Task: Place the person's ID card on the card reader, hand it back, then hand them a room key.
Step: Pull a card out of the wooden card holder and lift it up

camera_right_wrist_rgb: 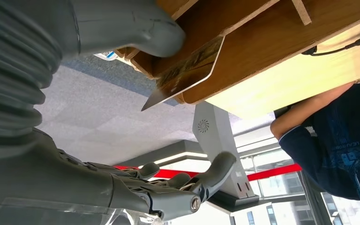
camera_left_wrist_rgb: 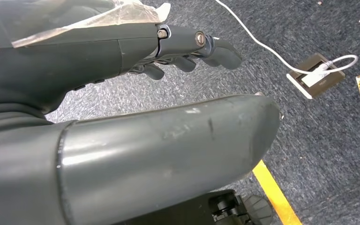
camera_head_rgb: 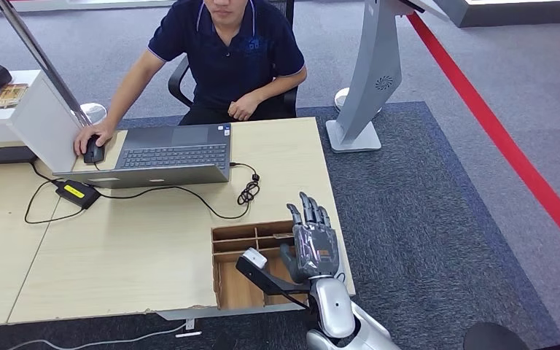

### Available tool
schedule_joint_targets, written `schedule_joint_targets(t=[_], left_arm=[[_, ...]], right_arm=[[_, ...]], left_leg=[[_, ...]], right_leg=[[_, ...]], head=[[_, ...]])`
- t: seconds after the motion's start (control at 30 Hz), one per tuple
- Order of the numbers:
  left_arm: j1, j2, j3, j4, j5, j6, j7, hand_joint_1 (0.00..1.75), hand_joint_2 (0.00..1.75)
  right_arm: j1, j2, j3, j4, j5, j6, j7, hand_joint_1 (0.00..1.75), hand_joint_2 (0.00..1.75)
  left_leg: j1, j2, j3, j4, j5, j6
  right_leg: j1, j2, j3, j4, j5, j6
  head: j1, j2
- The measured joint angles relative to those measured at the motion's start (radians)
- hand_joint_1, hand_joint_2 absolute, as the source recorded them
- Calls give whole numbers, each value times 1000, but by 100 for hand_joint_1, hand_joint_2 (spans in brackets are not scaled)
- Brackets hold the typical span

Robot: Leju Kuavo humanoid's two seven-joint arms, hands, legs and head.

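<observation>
Currently we are holding the right hand (camera_head_rgb: 312,237) above the wooden tray (camera_head_rgb: 233,237) at the near right corner of the table (camera_head_rgb: 117,255). Its fingers (camera_right_wrist_rgb: 168,197) are stretching straight out and spreading apart, and they are gripping nothing.

In the right wrist view a card (camera_right_wrist_rgb: 187,70) is leaning against a wall of the tray, with one corner poking out past the wooden edge. We are judging it to be the room key rather than the ID card, but we cannot confirm this because its print is too small to read.

The coming move is turning on one relation. The card is lying on the thumb side of the hand, and the thumb (camera_right_wrist_rgb: 136,28) is sitting just beside its inner end. We cannot tell whether the two are touching. The fingers are pointing well away from the card. The card's long axis is running along the tray wall, slanting across the thumb's direction.

We are therefore expecting that the fingers will need to fold towards the thumb across the card's flat faces before any lift.

The left hand (camera_left_wrist_rgb: 122,61) is hanging over the carpet, with fingers loosely extended and holding nothing. It is well away from the tray, so the right hand is the nearer one.

The person (camera_head_rgb: 226,51) is sitting across the table at a laptop (camera_head_rgb: 168,153), well apart from the tray.
</observation>
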Motion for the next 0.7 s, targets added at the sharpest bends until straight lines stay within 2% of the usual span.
schedule_joint_targets(t=[0.2,0.4,0.7], left_arm=[[0,0,0,0,0,0,0,0,0],[0,0,0,0,-1,0,0,0,0],[0,0,0,0,-2,0,0,0,0]], right_arm=[[0,0,0,0,0,0,0,71,175],[0,0,0,0,-3,1,-1,63,175],[0,0,0,5,-8,0,-6,66,175]], left_leg=[[0,0,0,0,0,0],[0,0,0,0,0,0],[0,0,0,0,0,0]], right_leg=[[0,0,0,0,0,0],[0,0,0,0,0,0],[0,0,0,0,0,0]], head=[[0,0],[0,0],[0,0]])
